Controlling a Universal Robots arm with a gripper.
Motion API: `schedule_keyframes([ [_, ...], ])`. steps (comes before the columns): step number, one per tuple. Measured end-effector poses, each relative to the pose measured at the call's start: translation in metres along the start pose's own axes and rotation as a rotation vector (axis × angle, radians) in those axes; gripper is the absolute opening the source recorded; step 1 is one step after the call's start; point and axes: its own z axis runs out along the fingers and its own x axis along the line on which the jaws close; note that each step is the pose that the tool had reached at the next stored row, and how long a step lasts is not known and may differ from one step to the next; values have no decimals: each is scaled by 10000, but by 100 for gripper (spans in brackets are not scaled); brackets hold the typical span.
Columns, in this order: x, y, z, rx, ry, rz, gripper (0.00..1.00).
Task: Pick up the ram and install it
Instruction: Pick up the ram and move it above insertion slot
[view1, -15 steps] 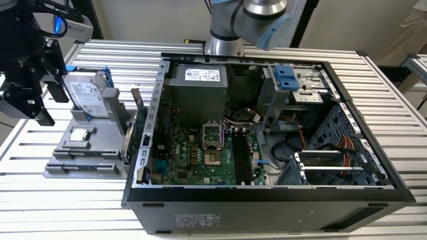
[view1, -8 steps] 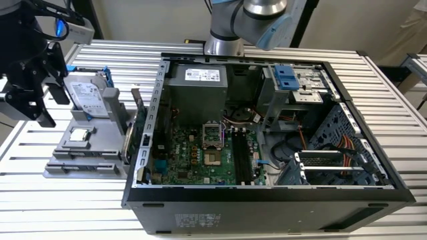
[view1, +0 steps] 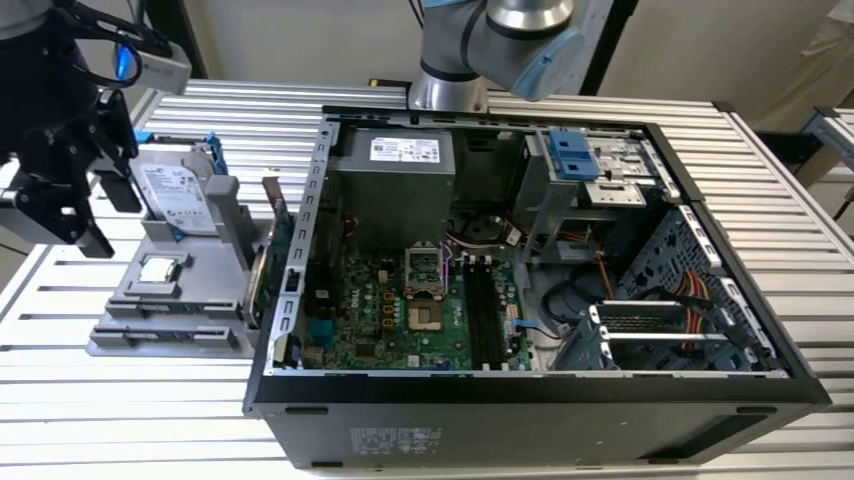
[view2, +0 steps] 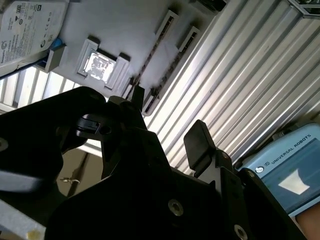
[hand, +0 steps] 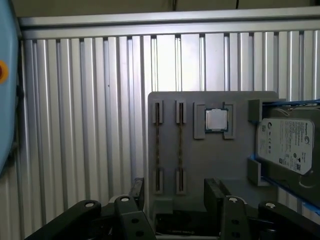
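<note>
Two ram sticks stand on edge in the grey holder (hand: 212, 155): one ram (hand: 157, 145) beside the other ram (hand: 180, 145). They appear as thin dark lines, one ram (view2: 154, 50) next to the second ram (view2: 169, 64), in the second wrist view. My black gripper (hand: 175, 192) hovers above the holder's edge, open, with nothing between its fingers (hand: 137, 187). In the exterior view the gripper (view1: 80, 215) hangs at the left, above and beside the holder (view1: 174, 305). The motherboard's long black slots (view1: 483, 310) lie inside the open computer case (view1: 534, 390).
The holder also carries a silver CPU chip (hand: 216, 120) and a hard drive (hand: 285, 145). A green card with a metal bracket (view1: 274, 260) stands between holder and case. The ribbed metal table (hand: 90, 125) surrounds both. A blue-grey pendant (view2: 290, 165) lies beside the table.
</note>
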Motion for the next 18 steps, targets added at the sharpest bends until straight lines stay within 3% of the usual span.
schedule_keyframes([
  [18,-7,-2,109,1,114,12,100],
])
